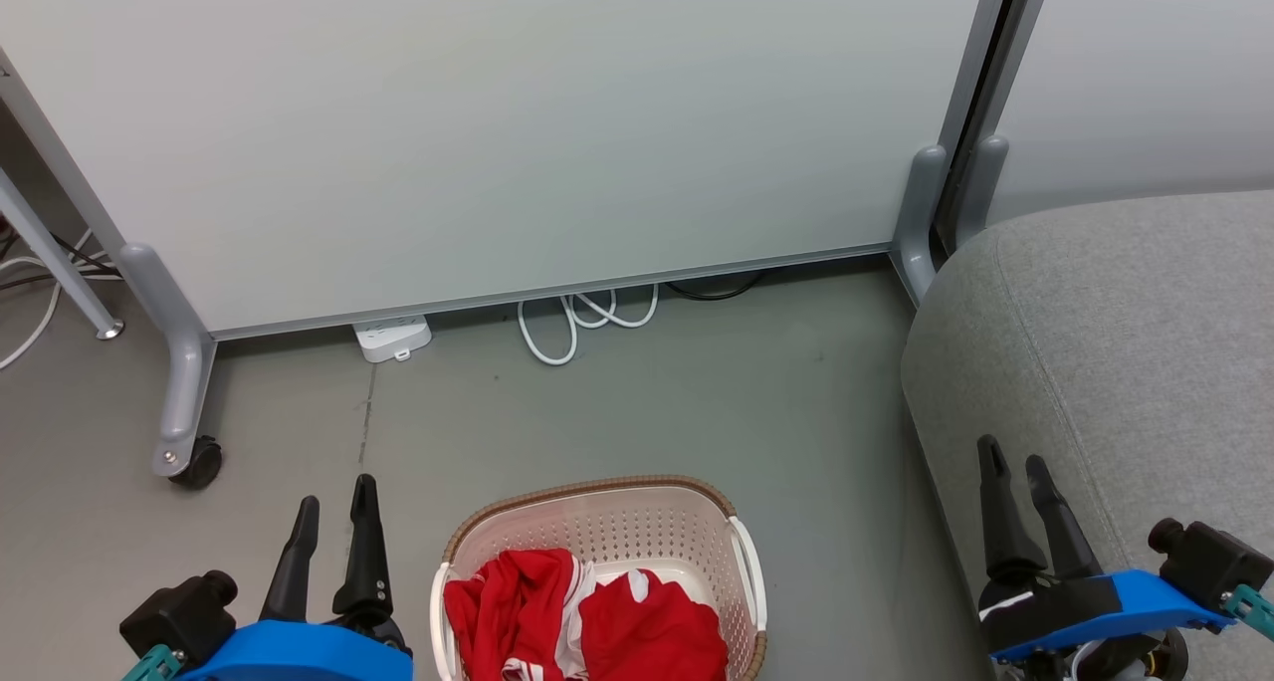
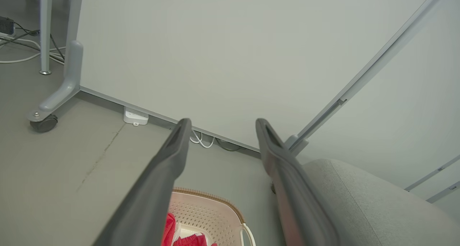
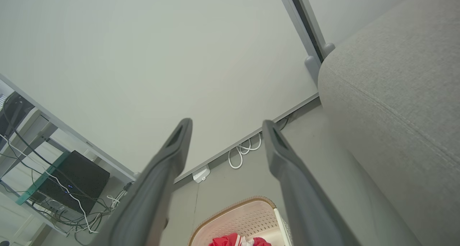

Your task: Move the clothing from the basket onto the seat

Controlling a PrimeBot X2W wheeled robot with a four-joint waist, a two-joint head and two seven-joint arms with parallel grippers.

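Observation:
The cream perforated basket (image 1: 607,522) with a brown rim stands on the floor at the bottom middle of the head view. Red clothing (image 1: 587,616) with white trim lies bunched inside it. The grey seat (image 1: 1125,333) fills the right side. My left gripper (image 1: 336,494) hangs open to the left of the basket, nothing between its fingers. My right gripper (image 1: 1013,454) is open over the seat's near left edge, also empty. The left wrist view catches the basket (image 2: 208,210) and a bit of clothing (image 2: 169,231) below the open left gripper (image 2: 222,123). The right gripper (image 3: 226,123) looks past the basket (image 3: 240,217).
A pale wheeled partition (image 1: 498,133) stands behind the basket, its grey foot and caster (image 1: 194,457) at the left. A white power strip (image 1: 393,338) and looped white cable (image 1: 587,318) lie at its base. Bare grey floor (image 1: 697,402) separates the partition from the basket.

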